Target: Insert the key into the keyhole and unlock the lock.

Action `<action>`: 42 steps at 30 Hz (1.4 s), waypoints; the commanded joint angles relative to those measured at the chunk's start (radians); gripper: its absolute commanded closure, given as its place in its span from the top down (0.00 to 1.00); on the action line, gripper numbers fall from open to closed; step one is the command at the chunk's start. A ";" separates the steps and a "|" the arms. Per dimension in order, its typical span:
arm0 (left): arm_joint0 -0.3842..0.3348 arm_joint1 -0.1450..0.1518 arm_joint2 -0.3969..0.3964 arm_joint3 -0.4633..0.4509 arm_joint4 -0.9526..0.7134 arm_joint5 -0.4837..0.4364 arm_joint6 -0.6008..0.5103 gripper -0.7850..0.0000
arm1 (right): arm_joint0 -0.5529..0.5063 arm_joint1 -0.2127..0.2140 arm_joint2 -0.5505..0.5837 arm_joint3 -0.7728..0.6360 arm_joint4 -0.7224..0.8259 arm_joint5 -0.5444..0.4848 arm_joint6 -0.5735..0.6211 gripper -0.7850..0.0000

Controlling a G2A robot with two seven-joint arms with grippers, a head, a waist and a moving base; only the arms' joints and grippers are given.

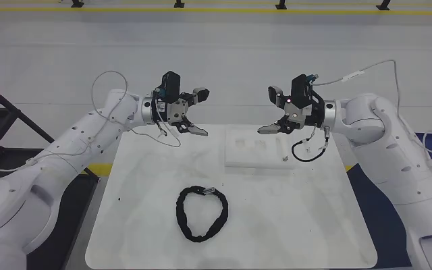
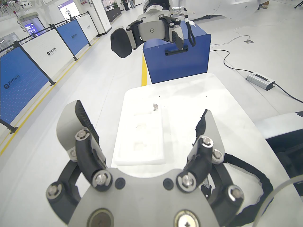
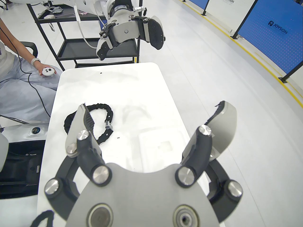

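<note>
Seen from above, the left hand and the right hand hang over the far edge of the white bench, facing each other and well apart. Both are released, with their fingers spread wide and nothing between them. Between the two hands lies a white foam tray with shallow recesses. The key rests on the tray's corner nearest the right arm and is a mere speck from this height. The left wrist view shows it better, as a small metal piece at the recess farthest from that hand. The lock, a black sleeved cable coiled into a loop, lies on the bench nearer the robot, apart from the tray. The right wrist view shows the lock's silver metal end.
</note>
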 commanded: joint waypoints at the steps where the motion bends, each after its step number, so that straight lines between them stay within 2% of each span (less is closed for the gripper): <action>1: 0.000 0.000 0.000 0.000 0.000 0.000 0.000 1.00 | 0.000 0.000 0.000 0.000 0.000 0.000 0.000 1.00; 24: 0.000 0.000 0.000 0.000 0.000 0.000 0.000 1.00 | -0.005 0.000 0.000 0.005 0.002 0.008 -0.003 1.00; 37: 0.000 0.000 0.000 0.000 0.000 0.000 0.000 1.00 | -0.035 -0.029 -0.064 0.191 0.017 0.121 0.004 1.00; 42: 0.000 0.000 0.000 0.000 0.000 0.000 0.000 1.00 | -0.031 -0.049 -0.098 0.287 0.026 0.210 0.032 1.00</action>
